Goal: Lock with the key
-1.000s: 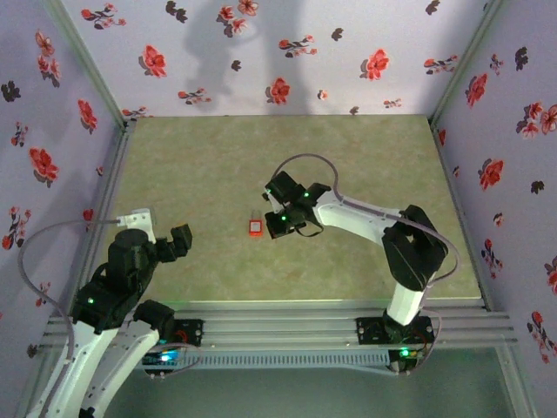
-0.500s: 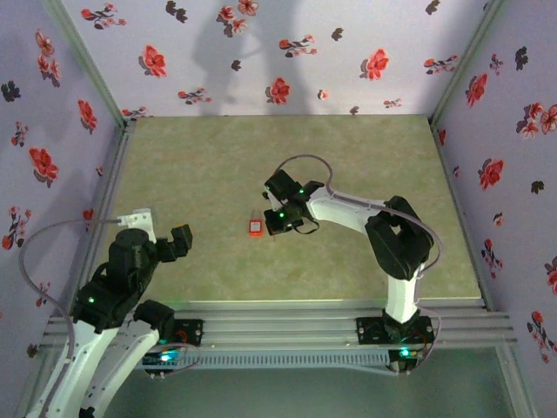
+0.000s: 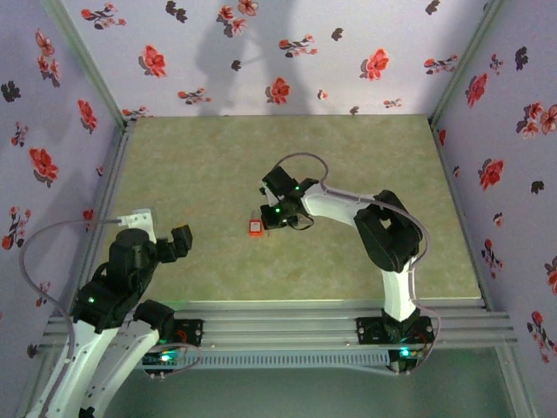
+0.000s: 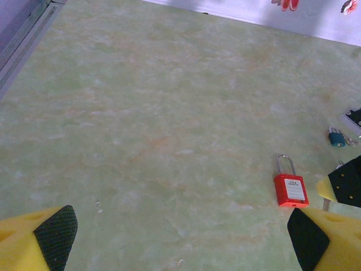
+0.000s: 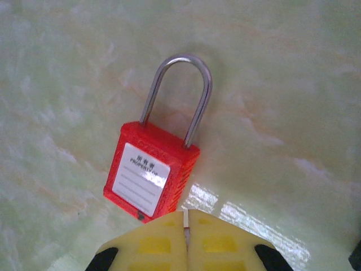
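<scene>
Since a second earlier, the right arm had folded its elbow in toward the middle of the table (image 3: 200, 174) and carried the right gripper (image 5: 185, 226) a little further left, nearing the red padlock (image 5: 151, 178). Meanwhile the left arm had not shifted. The right gripper's yellow fingers were pressed together, and a thin pale sliver showed in the seam at their tips. As far as could be seen this was the blade of the key (image 5: 184, 218), with its head hidden between the pads. The blade tip sat just beside the near right corner of the padlock's body, and contact could not be judged. The padlock lay flat at mid-table, label up, with its shackle pointing to the far side. At the near left, the left gripper (image 4: 180, 234) hung with its fingers spread wide, holding nothing. A small blue padlock (image 4: 337, 137) lay to the right of the red one and further back.
</scene>
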Action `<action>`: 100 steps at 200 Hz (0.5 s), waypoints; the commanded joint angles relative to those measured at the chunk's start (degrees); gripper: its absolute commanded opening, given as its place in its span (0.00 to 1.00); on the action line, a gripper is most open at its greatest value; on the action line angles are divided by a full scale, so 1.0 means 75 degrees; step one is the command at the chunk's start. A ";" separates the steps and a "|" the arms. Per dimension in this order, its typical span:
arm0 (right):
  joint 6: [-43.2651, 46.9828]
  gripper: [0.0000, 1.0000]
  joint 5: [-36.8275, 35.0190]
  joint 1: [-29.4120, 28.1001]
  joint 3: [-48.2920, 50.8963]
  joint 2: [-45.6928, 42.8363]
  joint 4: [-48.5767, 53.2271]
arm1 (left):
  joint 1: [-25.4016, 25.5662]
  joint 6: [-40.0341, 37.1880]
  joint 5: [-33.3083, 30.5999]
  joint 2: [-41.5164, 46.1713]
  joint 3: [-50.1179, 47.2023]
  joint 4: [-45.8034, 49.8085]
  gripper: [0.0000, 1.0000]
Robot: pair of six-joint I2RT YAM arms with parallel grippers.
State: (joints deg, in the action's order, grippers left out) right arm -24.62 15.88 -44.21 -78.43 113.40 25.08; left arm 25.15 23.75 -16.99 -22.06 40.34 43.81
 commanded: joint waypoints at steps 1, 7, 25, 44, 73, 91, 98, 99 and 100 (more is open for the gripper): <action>-0.0151 0.00 0.0215 0.0084 -0.0248 0.0223 -0.0081 | 0.0054 -0.0143 -0.0195 -0.0055 -0.0021 0.0053 1.00; -0.0157 0.00 0.0247 0.0108 -0.0292 0.0276 -0.0057 | 0.0043 -0.0142 -0.0195 -0.0055 -0.0023 0.0055 1.00; -0.0168 0.00 0.0271 0.0131 -0.0385 0.0378 -0.0038 | 0.0051 -0.0143 -0.0201 -0.0047 -0.0021 0.0065 1.00; -0.0171 0.00 0.0296 0.0167 -0.0411 0.0440 -0.0044 | 0.0052 -0.0144 -0.0195 -0.0058 -0.0028 0.0062 1.00; -0.0174 0.00 0.0335 0.0232 -0.0481 0.0603 -0.0016 | 0.0046 -0.0143 -0.0195 -0.0076 -0.0025 0.0070 1.00; -0.0162 0.00 0.0429 0.0278 -0.0540 0.0707 0.0040 | 0.0046 -0.0143 -0.0195 -0.0079 -0.0028 0.0065 1.00; -0.0162 0.00 0.0463 0.0300 -0.0546 0.0740 0.0035 | 0.0046 -0.0143 -0.0205 -0.0070 -0.0034 0.0071 1.00; -0.0157 0.00 0.0462 0.0296 -0.0546 0.0743 0.0033 | 0.0046 -0.0143 -0.0200 -0.0070 -0.0034 0.0068 1.00; -0.0159 0.00 0.0473 0.0294 -0.0552 0.0745 0.0032 | 0.0046 -0.0143 -0.0198 -0.0076 -0.0029 0.0066 1.00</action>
State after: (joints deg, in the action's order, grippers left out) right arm -24.69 17.85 -42.65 -80.95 117.36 24.86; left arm 25.15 23.75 -16.99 -22.28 40.34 43.83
